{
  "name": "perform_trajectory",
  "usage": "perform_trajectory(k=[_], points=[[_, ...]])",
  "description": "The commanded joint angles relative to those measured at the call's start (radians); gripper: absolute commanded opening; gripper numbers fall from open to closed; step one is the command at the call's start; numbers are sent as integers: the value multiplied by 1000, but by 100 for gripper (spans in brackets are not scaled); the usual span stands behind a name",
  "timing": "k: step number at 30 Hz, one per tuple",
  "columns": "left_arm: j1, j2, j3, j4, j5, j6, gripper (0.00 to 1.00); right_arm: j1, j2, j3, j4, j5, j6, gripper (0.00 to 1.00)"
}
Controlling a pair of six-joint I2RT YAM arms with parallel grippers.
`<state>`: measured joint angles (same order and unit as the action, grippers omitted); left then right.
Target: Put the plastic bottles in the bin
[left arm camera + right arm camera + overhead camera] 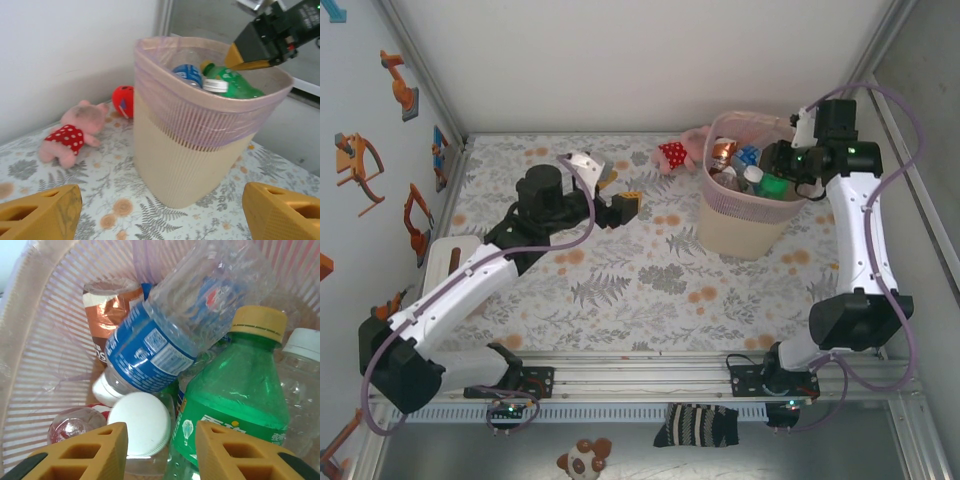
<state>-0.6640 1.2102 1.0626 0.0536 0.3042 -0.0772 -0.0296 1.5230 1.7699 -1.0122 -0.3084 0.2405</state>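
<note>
Your left claw (pixel 161 201) hangs wide open and empty, high over the floral surface (pixel 640 290), facing the pink-rimmed bin (pixel 175 165). The bin stands upright on the far right of the surface, packed with plastic bottles. Your right claw (pixel 160 440) is over the bin's mouth, pointing down into the pile. Its yellow fingers (pixel 82 452) stand apart with a white bottle cap (pixel 140 422) in the gap; you cannot tell whether they pinch it. A green bottle (pixel 235 405) with a yellow cap lies just beside the right finger. A clear blue-labelled bottle (pixel 150 355) lies slantwise on top, a brown one (pixel 107 310) behind it. Left of the bin lie a pink plush toy (pixel 70 137) and a red ball (pixel 123 100).
</note>
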Motion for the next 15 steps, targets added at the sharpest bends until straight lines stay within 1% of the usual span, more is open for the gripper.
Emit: perform_trajectory(k=[1, 3, 8, 15], points=[[22, -65, -34, -49, -102, -11, 83, -2, -90, 41, 1, 43, 20, 40], [32, -93, -54, -77, -164, -9, 84, -3, -133, 19, 9, 58, 23, 42], [58, -162, -113, -157, -315, -12, 89, -3, -274, -92, 40, 125, 13, 53], [108, -272, -232, -229, -494, -57, 99, -3, -522, -356, 88, 213, -4, 72]])
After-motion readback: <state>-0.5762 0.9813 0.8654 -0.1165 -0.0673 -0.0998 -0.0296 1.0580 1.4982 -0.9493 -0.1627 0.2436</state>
